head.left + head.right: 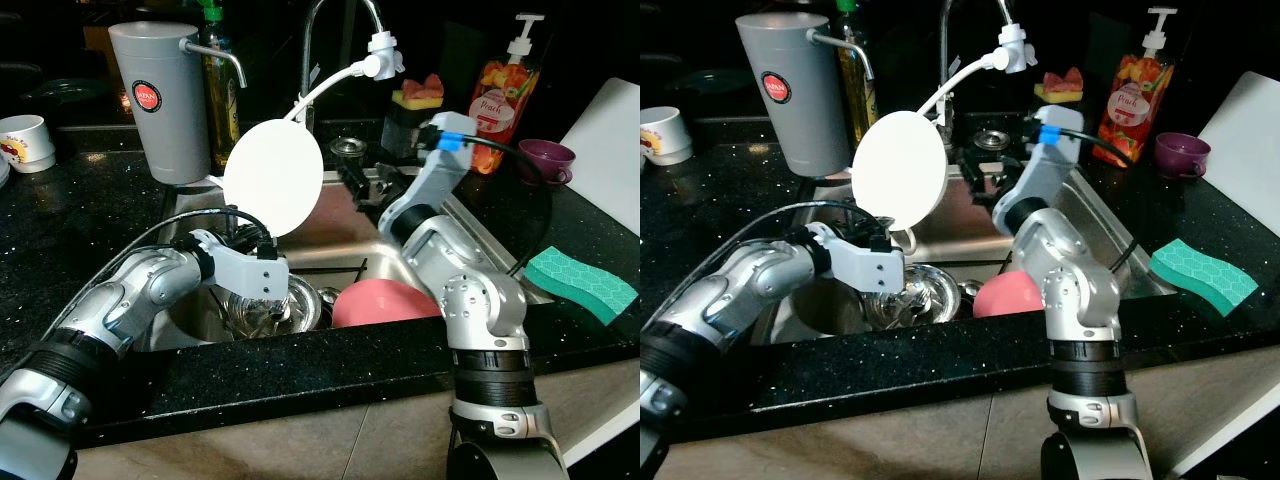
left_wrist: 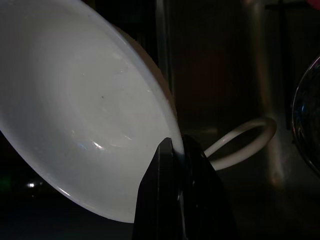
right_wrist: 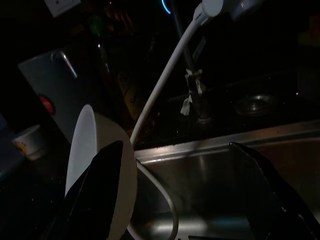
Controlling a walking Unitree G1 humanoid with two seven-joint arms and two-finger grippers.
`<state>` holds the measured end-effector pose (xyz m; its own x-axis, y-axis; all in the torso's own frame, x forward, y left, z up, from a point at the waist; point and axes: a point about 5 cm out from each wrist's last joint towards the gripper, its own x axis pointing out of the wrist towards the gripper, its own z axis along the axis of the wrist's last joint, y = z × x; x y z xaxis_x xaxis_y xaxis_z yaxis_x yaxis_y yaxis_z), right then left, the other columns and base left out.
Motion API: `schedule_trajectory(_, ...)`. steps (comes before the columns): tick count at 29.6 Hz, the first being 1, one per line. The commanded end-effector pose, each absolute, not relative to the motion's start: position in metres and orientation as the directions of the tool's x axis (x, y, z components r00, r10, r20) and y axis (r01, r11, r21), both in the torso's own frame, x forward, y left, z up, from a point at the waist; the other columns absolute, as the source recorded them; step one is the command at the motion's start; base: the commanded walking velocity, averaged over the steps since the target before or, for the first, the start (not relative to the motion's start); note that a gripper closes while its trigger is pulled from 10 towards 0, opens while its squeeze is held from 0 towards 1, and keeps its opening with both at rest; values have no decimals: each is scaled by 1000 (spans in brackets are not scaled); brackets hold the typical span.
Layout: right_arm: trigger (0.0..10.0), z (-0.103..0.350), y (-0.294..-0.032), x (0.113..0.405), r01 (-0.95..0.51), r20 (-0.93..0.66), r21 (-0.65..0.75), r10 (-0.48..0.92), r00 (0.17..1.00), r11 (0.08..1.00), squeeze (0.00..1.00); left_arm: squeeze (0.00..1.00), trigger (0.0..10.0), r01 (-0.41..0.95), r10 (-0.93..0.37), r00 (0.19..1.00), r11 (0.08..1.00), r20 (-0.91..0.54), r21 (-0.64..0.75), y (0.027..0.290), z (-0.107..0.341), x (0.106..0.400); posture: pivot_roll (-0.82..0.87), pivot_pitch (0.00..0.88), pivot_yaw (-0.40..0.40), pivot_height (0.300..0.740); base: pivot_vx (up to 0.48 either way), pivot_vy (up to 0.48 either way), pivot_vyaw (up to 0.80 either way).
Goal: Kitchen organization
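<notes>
holding a round white bowl (image 1: 274, 177) upright by its lower rim in the left pincer (image 2: 178, 150), black fingers pinched tight on the smooth glazed edge, above the left half of the steel sink (image 1: 330, 240). lying below it: a shiny metal bowl (image 1: 300, 303) and a matte pink bowl (image 1: 385, 303), rim down, in the basin. looping a white flexible hose (image 1: 330, 82) from the faucet head behind the white bowl and down into the sink. reaching over the basin's right half toward the faucet, the right pincer (image 3: 175, 190) standing wide, fingers well apart, gripping nothing. sitting on the speckled black glossy table (image 1: 80, 230): a tall grey canister (image 1: 157, 100) just beside the sink's left corner, a ribbed teal sponge (image 1: 582, 283) near the right rim, a purple cup (image 1: 546, 158) and a soap pump bottle (image 1: 504, 88) behind. leaving open room over the basin's rear right.
</notes>
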<state>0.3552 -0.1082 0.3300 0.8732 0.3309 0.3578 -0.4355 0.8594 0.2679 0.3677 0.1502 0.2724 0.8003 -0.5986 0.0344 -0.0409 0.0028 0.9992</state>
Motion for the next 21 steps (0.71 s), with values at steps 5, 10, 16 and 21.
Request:
schedule_trajectory(5, 10000, 341, -91, 347, -509, 402, 217, 399, 824, 833, 0, 0, 10000, -60, -599, 800, -6, 45, 998, 148, 275, 370, 56, 151, -43, 740, 0, 0, 0)
schedule_trajectory(10, 10000, 328, -70, 346, -550, 337, 151, 480, 810, 822, 0, 0, 10000, -63, -623, 780, 9, 55, 998, 135, 274, 372, 54, 149, -44, 740, 0, 0, 0)
schedule_trajectory(16, 10000, 320, -58, 347, -547, 296, 118, 497, 816, 829, 0, 0, 10000, -67, -654, 754, 21, 64, 998, 122, 273, 372, 53, 148, -44, 740, 0, 0, 0)
schedule_trajectory(21, 10000, 310, -65, 357, -447, 232, 86, 418, 878, 891, 0, 0, 10000, -75, -659, 748, 29, 75, 997, 119, 277, 373, 53, 149, -43, 740, 0, 0, 0)
